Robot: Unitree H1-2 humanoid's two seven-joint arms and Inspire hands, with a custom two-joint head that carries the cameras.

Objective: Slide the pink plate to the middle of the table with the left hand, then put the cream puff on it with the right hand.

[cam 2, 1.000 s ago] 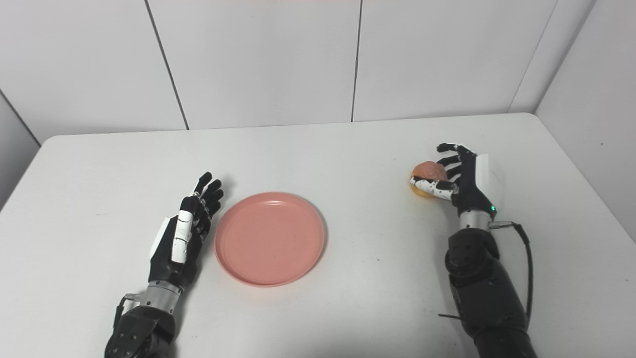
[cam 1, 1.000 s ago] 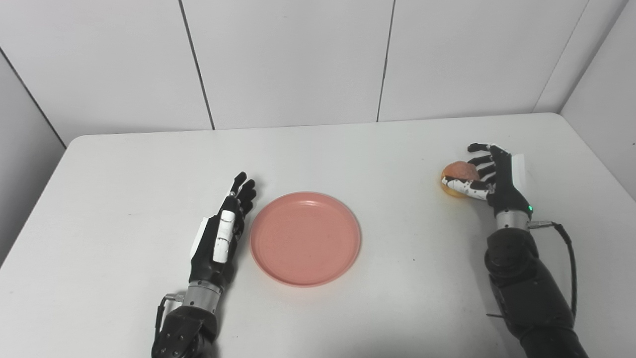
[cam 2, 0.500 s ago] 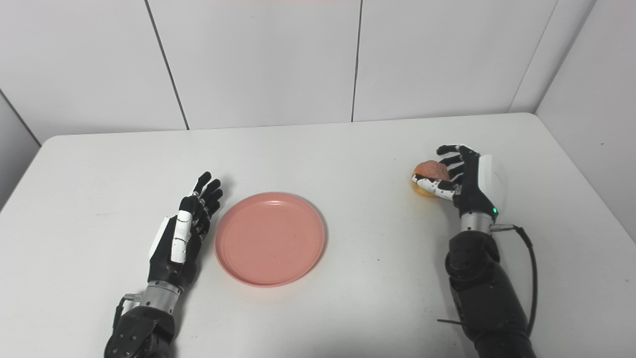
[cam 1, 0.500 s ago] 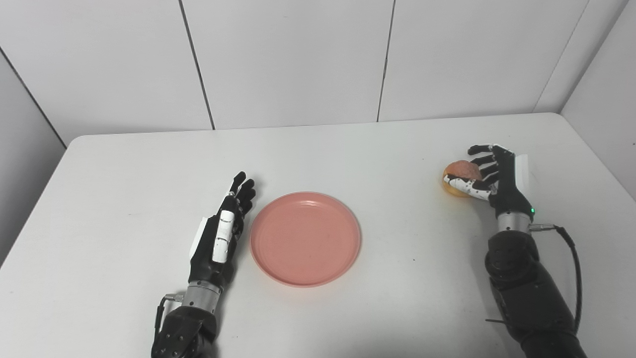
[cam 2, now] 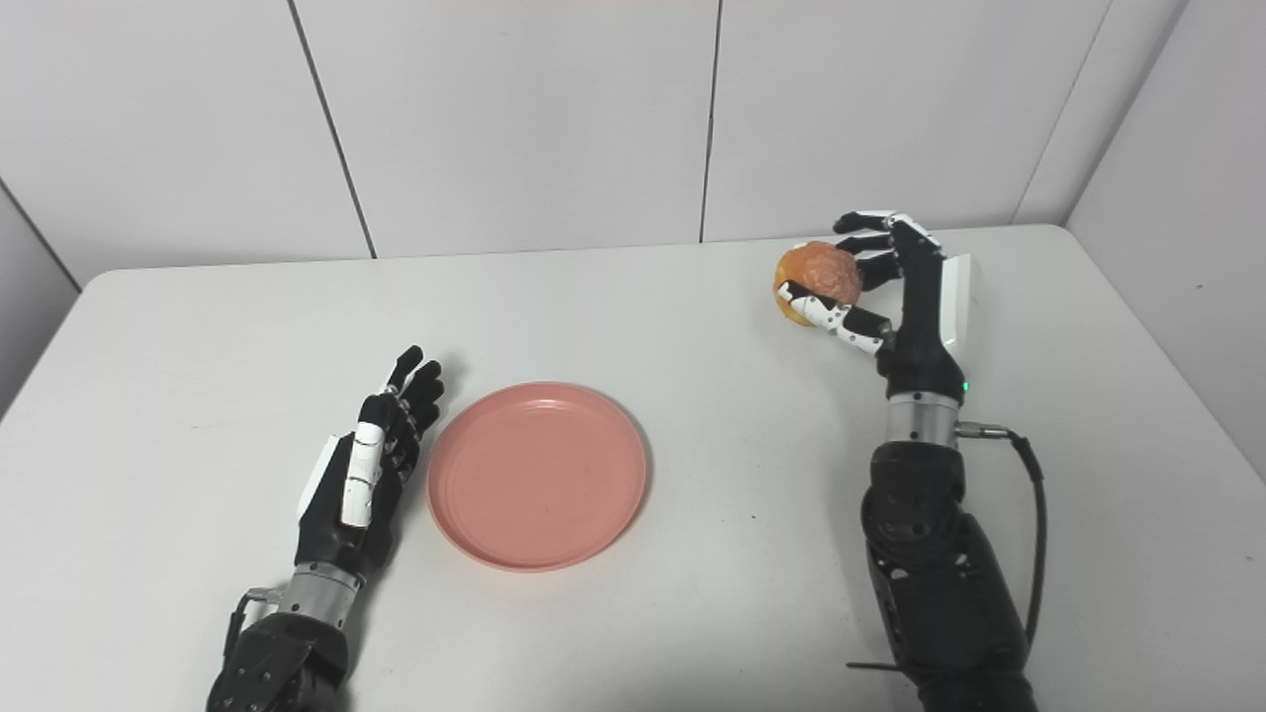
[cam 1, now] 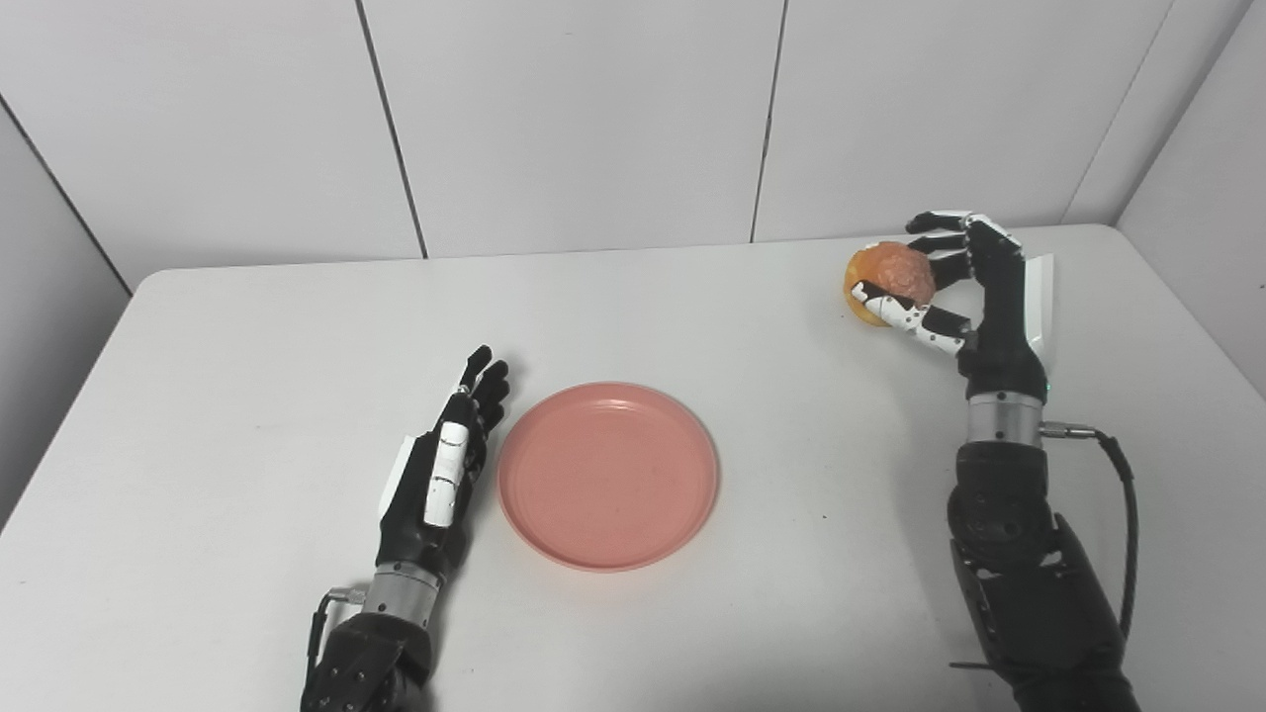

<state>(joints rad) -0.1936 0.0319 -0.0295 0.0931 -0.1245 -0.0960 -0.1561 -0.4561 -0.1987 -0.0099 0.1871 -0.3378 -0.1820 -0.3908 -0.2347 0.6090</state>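
The pink plate (cam 1: pixel 608 475) lies flat near the middle of the white table (cam 1: pixel 247 326). My left hand (cam 1: pixel 442 473) rests on the table right beside the plate's left rim, fingers straight and together, holding nothing. My right hand (cam 1: pixel 974 297) is shut on the cream puff (cam 1: pixel 890 279), a round golden-brown bun, and holds it up in the air above the table's right side, well to the right of and beyond the plate. The puff also shows in the right eye view (cam 2: pixel 819 279).
White wall panels (cam 1: pixel 584 119) stand behind the table's far edge. A black cable (cam 1: pixel 1123 514) hangs from my right wrist. The table's right edge (cam 1: pixel 1187 326) runs close to my right arm.
My right hand has lifted the cream puff off the table and carried it up and slightly left. The left hand and the plate have not moved.
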